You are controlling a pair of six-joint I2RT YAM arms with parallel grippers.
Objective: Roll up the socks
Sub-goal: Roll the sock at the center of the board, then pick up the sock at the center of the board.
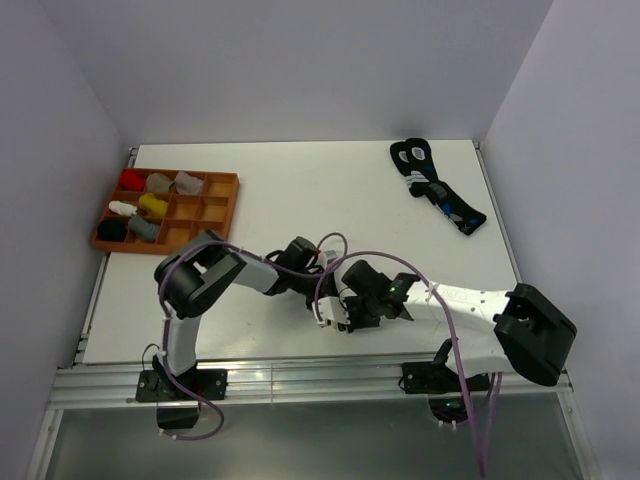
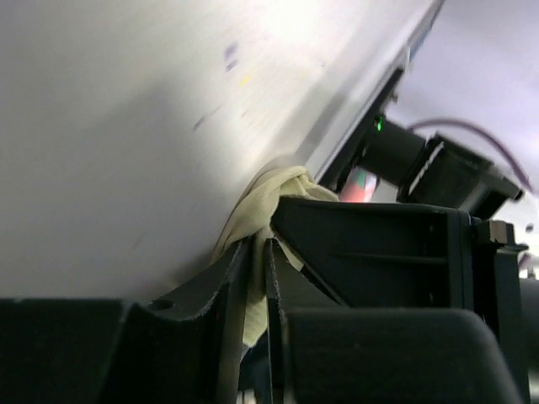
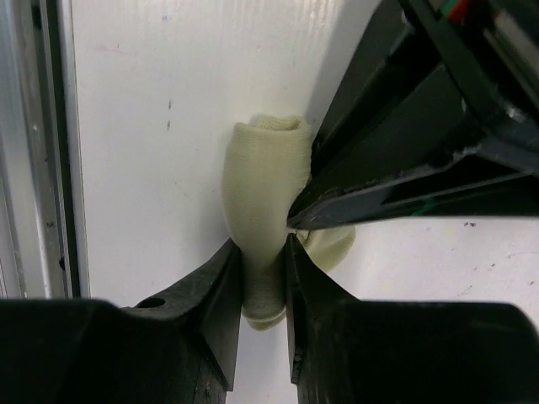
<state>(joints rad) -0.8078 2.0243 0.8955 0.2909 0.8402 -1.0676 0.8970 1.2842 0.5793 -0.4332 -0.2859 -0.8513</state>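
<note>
A pale cream sock [image 3: 261,168] lies bunched into a short thick roll on the white table near its front edge. My right gripper [image 3: 264,246] is shut on the roll's near end, one finger pressed into each side. My left gripper [image 2: 257,246] comes in from the other side and is shut on a twisted fold of the same sock [image 2: 263,198]. Its black finger [image 3: 379,181] crosses the upper right of the right wrist view, tip against the roll. In the top view both grippers [image 1: 335,300] meet over the sock and hide most of it.
A black pair of socks with blue-and-white marks [image 1: 440,190] lies at the back right. An orange compartment tray [image 1: 236,185] with several small sock bundles stands at the back left. The table's metal front rail [image 3: 50,168] runs close beside the roll.
</note>
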